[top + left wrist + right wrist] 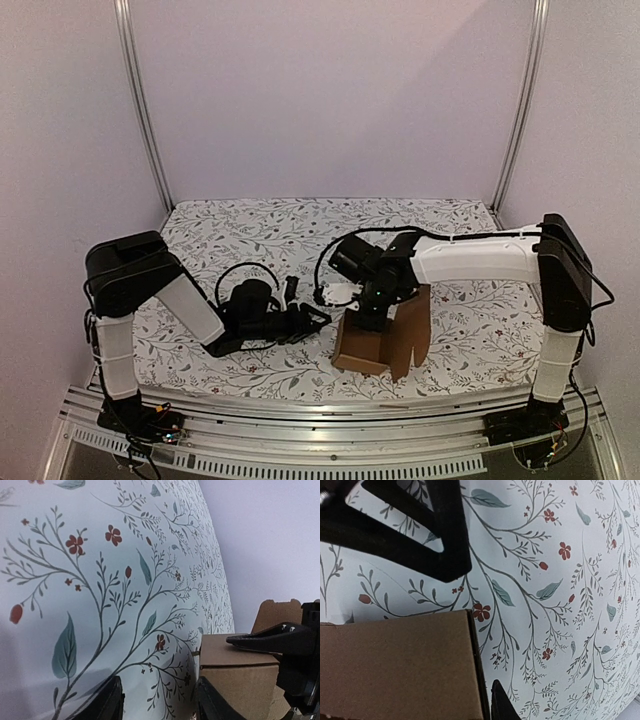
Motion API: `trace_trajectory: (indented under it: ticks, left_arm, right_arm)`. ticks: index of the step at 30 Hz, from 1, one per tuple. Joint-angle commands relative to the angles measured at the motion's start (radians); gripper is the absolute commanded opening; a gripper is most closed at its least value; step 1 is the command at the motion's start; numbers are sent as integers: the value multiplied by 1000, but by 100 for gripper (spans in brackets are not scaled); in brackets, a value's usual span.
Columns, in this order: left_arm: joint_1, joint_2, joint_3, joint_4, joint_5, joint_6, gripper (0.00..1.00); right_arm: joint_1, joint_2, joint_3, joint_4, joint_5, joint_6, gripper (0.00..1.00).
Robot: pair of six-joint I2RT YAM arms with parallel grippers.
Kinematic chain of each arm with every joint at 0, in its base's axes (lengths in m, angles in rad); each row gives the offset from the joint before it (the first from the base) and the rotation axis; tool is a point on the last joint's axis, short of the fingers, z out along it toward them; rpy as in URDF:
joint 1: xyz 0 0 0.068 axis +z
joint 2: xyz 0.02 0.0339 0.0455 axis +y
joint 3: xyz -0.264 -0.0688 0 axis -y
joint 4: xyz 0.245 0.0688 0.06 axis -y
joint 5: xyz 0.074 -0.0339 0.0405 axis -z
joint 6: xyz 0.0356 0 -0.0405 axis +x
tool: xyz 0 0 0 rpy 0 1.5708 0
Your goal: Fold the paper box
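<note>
Item: paper box (372, 350), brown card, part-formed, standing on the worktop (240, 225) near its front edge, right of middle; one flap (412, 325) upright on its right.
My right fingers (420, 540): at the box's top corner, one above it, one beside its wall. I cannot tell whether they pinch it.
My left fingers (107, 702): apart, empty, low on the worktop just left of the box.
Step in hand: creasing a panel, I judge.
Handling: bend slowly along the scored line, and brace the left wall so the box does not slide.

No text, label, brand or number is readable anywhere.
</note>
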Motion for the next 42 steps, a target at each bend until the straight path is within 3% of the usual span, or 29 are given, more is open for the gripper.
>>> trace_trajectory:
  ticks: [1, 6, 12, 21, 30, 42]
  left_arm:
    - [-23, 70, 8, -94, -2, 6, 49]
    - [-31, 48, 14, -126, -8, 9, 49]
    - [-14, -57, -60, -232, -78, 40, 49]
    - [-9, -136, -80, -335, -107, 92, 49]
    - [-6, -127, -83, -320, -105, 96, 49]
    - [-8, -60, -86, -253, -89, 70, 49]
  right_arm:
    - [-4, -52, 30, 44, -64, 8, 11]
    - [-4, -5, 90, 52, -54, 10, 12]
    - [-14, 27, 86, -29, -40, -2, 28]
    - [-56, 92, 109, -122, -50, 0, 31]
    - [-57, 170, 127, -159, -62, -4, 23]
    - [-57, 97, 97, -66, -70, 24, 6]
